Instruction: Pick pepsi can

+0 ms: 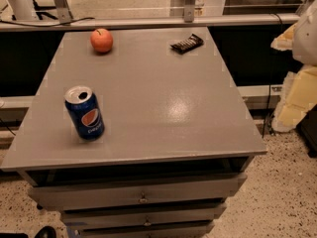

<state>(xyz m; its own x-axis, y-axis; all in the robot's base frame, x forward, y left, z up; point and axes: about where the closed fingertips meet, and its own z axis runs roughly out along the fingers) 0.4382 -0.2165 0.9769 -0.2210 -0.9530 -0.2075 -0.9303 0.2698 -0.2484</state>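
grey tabletop [163,108] carries the can [84,114] upright, front left; jaws at right edge of view, open; best gripped squarely mid-height.

All I can make out of the robot is a pale, blocky shape of my pincer [301,90], standing at the right edge of the view and partly cut off by it. My pincer is open.

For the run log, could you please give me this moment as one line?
pepsi can: upright, near-left of table, untouched | gripper: open, at right edge of view | apple: far-left | snack bar: far-right
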